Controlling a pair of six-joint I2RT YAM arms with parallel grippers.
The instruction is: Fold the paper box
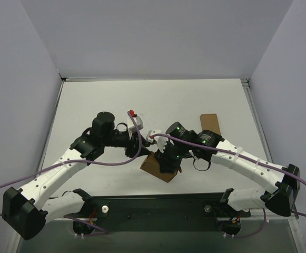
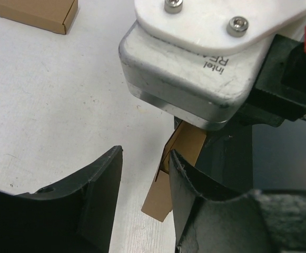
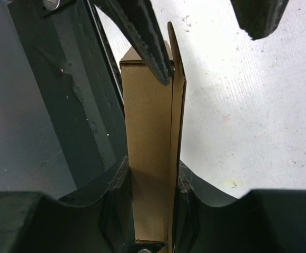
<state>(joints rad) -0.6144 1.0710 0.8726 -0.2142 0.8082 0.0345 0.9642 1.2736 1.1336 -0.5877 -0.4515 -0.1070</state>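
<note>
The paper box (image 1: 161, 167) is brown kraft cardboard, held on edge near the table's front middle. My right gripper (image 1: 167, 158) is shut on it: in the right wrist view the box (image 3: 147, 132) stands squeezed between both fingers (image 3: 150, 182), with a thin flap standing along its right side. My left gripper (image 1: 145, 149) is open just left of the box. In the left wrist view a box flap (image 2: 162, 197) shows beside the right finger (image 2: 181, 179) of this gripper (image 2: 145, 158). One left finger (image 3: 145, 37) reaches the box's top edge.
A narrower plain brown cardboard rectangle (image 1: 209, 124) lies on the table behind the right arm; it also shows in the left wrist view (image 2: 37, 13). The right wrist's white camera housing (image 2: 205, 63) hangs close above the left gripper. The black base rail (image 1: 158, 205) runs along the front edge.
</note>
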